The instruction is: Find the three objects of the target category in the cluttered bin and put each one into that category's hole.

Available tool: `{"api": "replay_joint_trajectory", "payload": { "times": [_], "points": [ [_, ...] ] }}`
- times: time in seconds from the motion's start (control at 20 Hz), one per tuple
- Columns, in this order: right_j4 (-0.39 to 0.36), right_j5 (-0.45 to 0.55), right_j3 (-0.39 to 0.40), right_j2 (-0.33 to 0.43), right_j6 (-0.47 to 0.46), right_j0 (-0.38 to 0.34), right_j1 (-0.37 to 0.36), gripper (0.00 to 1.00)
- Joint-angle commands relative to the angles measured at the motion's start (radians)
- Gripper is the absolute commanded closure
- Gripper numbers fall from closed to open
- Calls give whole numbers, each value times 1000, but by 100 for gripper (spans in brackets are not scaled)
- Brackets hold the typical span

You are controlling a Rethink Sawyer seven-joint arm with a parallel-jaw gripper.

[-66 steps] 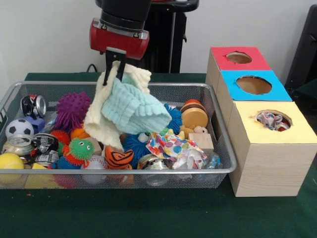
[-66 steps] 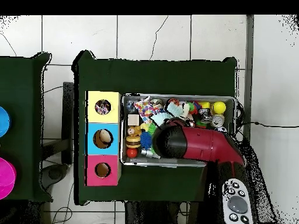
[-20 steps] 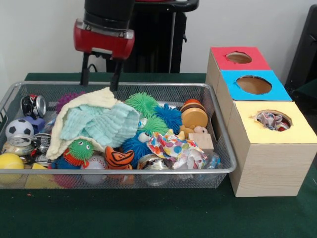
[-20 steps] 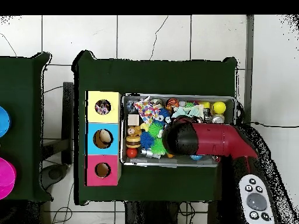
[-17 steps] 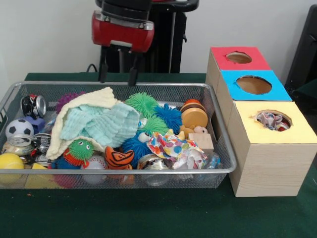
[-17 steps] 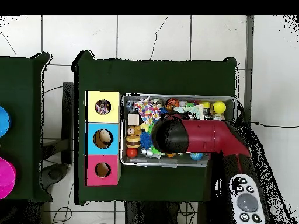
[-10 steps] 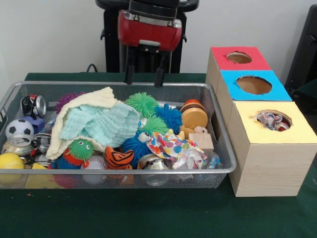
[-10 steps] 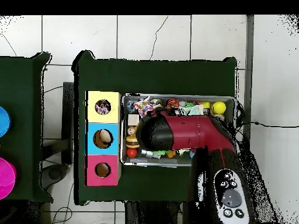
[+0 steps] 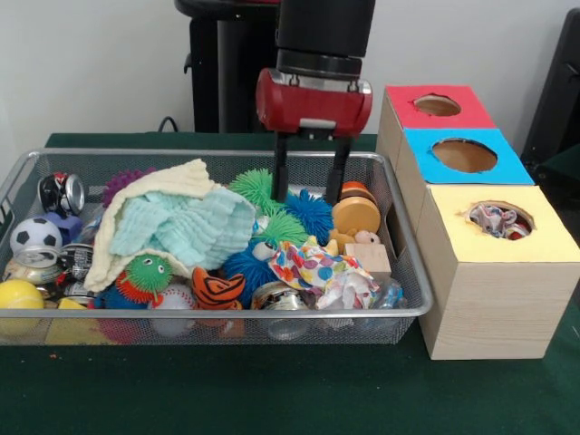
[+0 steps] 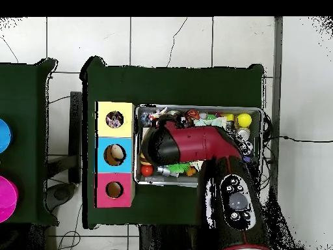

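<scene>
the gripper (image 9: pixel 309 188) hung over the wire bin (image 9: pixel 403 272) with its jaws spread apart and nothing between them. directly below and between the jaws sat a blue spiky ball (image 9: pixel 314 214), with a green spiky ball (image 9: pixel 256 188) just outside one jaw and a wooden burger toy (image 9: pixel 355 212) just outside the other. a patterned cloth (image 9: pixel 319 272) lay lower, in front of the jaws. a pale knitted cloth (image 9: pixel 177 227) lay well off to the green ball's side. beyond the burger stood the yellow box (image 9: pixel 494 268), cloth showing in its hole.
</scene>
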Motion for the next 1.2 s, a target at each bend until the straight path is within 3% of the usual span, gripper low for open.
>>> {"api": "replay_joint_trajectory", "payload": {
  "times": [0.05,0.35,0.6,1.2],
  "points": [
    [-28,-78,-38,19,116,2,106,0],
    [-34,-170,-67,-1,108,15,131,0],
    [-63,-213,-90,-88,107,48,168,0],
    [-53,-368,-108,-206,126,88,304,0]
  ]
}}
